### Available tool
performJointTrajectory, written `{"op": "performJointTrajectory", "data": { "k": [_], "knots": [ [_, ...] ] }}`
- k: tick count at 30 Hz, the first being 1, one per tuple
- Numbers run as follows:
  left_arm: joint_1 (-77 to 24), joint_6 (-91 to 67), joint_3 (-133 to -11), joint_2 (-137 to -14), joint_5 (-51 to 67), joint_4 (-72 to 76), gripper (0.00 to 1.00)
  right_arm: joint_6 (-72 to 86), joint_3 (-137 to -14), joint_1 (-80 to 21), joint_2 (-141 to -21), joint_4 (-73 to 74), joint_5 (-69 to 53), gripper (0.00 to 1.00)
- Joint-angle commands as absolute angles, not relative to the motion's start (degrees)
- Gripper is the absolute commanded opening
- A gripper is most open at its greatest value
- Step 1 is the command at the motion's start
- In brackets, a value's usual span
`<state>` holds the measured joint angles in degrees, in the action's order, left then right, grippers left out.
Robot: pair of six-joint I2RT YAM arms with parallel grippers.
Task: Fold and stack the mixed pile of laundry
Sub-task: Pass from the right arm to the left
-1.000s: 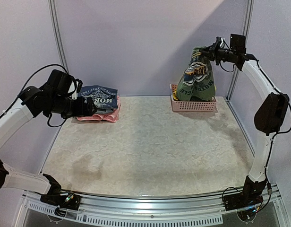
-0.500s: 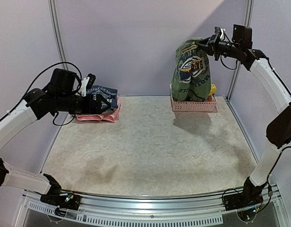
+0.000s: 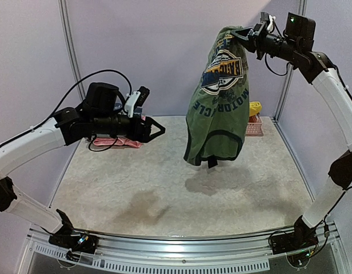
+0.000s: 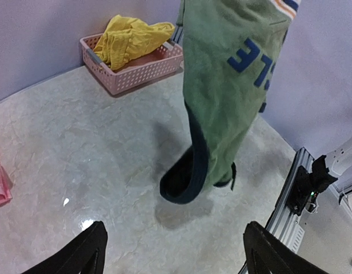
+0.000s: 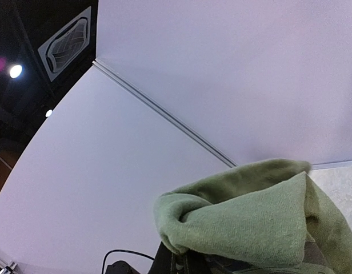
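My right gripper (image 3: pixel 245 35) is high at the back right, shut on the top edge of the olive-green sleeveless shirt (image 3: pixel 219 108). The shirt hangs free above the table, logo facing the camera, its dark hem (image 4: pixel 184 182) just off the surface. In the right wrist view the green cloth (image 5: pixel 262 217) bunches over the fingers and hides them. The yellow shorts (image 4: pixel 130 37) lie in the pink basket (image 4: pixel 136 74) behind the shirt. My left gripper (image 3: pixel 159 130) points right, open and empty, left of the hanging shirt; its fingertips (image 4: pixel 84 254) stand wide apart.
A folded pink and dark stack (image 3: pixel 116 141) lies at the back left, mostly hidden behind my left arm. The back wall runs close behind the basket (image 3: pixel 254 127). A metal rail (image 4: pixel 296 182) edges the table on the right.
My right arm has lifted the shirt out of the basket and carried it left over the table. My left arm has swung right, away from the folded stack, towards the shirt.
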<state>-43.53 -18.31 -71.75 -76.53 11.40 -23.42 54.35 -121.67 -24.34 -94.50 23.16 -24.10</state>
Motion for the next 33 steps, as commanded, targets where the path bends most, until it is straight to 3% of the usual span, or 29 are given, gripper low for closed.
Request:
{"op": "performJointTrajectory", "data": {
  "k": [1,15,24,29,31,33],
  "knots": [
    [-44.5,-17.1,-68.5,-78.0,13.5,-14.0,0.83,54.1,-123.5,-28.3,-92.5,22.6,-19.2,0.00],
    [-44.6,-12.2,-62.4,-89.2,25.0,8.0,0.83,54.8,-130.9,-38.1,-95.5,23.9,-13.4,0.00],
    [-44.5,-10.8,-62.5,-95.7,15.5,14.9,0.83,56.3,-135.8,-39.4,-98.5,24.9,-12.6,0.00],
    [-44.3,-9.0,-63.6,-96.6,18.4,13.8,0.10,56.7,-135.9,-39.9,-98.3,26.0,-11.9,0.00],
    [-44.2,-8.7,-63.6,-95.6,19.5,11.9,0.00,56.2,-135.9,-39.9,-98.0,27.4,-10.5,0.00],
    [-44.2,-8.6,-62.6,-93.3,19.4,10.2,0.00,55.5,-135.9,-39.8,-97.5,30.4,-7.5,0.00]
  ]
}}
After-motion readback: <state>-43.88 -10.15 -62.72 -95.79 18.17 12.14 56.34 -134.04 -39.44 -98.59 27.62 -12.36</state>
